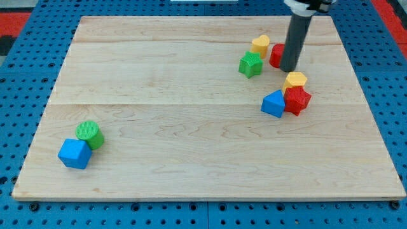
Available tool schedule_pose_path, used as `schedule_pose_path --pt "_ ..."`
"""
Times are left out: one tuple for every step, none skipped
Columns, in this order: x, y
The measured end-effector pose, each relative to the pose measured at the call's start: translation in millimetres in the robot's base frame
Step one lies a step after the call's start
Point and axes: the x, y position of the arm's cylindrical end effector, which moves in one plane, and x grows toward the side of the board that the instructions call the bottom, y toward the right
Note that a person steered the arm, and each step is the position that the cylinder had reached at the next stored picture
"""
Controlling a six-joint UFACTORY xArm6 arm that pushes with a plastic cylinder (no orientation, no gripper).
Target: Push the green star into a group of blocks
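Note:
The green star (250, 64) lies on the wooden board (191, 127) at the upper right. A yellow heart-shaped block (259, 45) sits just above and to its right. A red block (276, 55) sits to the right, partly hidden behind my rod. My tip (289, 69) rests on the board right of the green star, a short gap away, against the red block. Below the tip a yellow hexagonal block (295, 80), a red star (296, 100) and a blue block (274, 104) form a tight cluster.
A green cylinder (89, 134) and a blue cube (75, 153) touch each other at the lower left of the board. The board's right edge runs close to the right cluster. A blue pegboard surrounds the board.

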Motion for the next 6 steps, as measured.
schedule_pose_path --pt "-10 25" --pt "-32 -5" --pt "-18 -48" --pt "2 -92" --pt "4 -123" --pt "0 -119"
